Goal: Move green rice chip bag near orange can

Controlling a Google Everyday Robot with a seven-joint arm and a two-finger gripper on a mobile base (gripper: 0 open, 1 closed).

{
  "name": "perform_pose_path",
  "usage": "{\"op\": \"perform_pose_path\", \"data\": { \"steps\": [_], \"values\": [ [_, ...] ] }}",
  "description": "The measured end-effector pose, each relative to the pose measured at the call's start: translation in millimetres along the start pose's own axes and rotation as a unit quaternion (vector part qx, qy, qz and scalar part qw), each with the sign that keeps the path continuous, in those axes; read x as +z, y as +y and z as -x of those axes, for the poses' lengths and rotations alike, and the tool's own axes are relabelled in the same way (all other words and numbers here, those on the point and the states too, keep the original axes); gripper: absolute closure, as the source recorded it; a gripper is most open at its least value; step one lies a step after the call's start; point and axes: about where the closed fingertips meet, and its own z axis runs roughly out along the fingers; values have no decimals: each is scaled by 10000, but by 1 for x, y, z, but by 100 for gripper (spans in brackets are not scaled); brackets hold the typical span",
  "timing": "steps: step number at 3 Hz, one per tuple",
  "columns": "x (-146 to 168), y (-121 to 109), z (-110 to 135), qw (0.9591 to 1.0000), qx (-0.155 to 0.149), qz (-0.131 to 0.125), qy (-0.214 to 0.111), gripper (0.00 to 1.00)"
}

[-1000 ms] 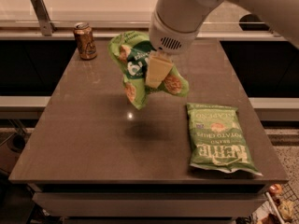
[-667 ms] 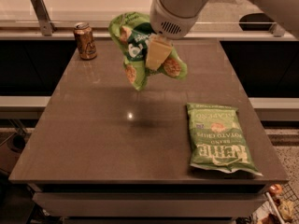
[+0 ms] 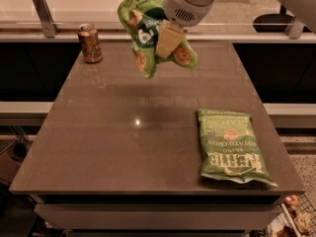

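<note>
The green rice chip bag [image 3: 148,33] is a wrinkly bright green foil bag with pictures of tan chips. It hangs in the air above the far middle of the table. My gripper [image 3: 168,41] is shut on the bag, with one pale finger [image 3: 167,42] pressed on its front. The arm comes in from the top right. The orange can [image 3: 90,43] stands upright at the far left corner of the table, to the left of the bag and apart from it.
A flat rectangular green potato chips bag [image 3: 231,147] lies on the near right of the brown table [image 3: 128,142]. A glass rail with metal posts [image 3: 43,15] runs behind the table. Dark gaps flank the table on both sides.
My gripper has lifted the green rice chip bag higher and carried it toward the far side of the table, a little nearer the orange can.
</note>
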Motion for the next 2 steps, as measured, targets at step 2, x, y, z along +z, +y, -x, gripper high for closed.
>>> {"op": "perform_pose_path", "data": {
  "steps": [2],
  "values": [
    [45, -23, 8, 9974, -223, 146, 668, 100]
  ]
}}
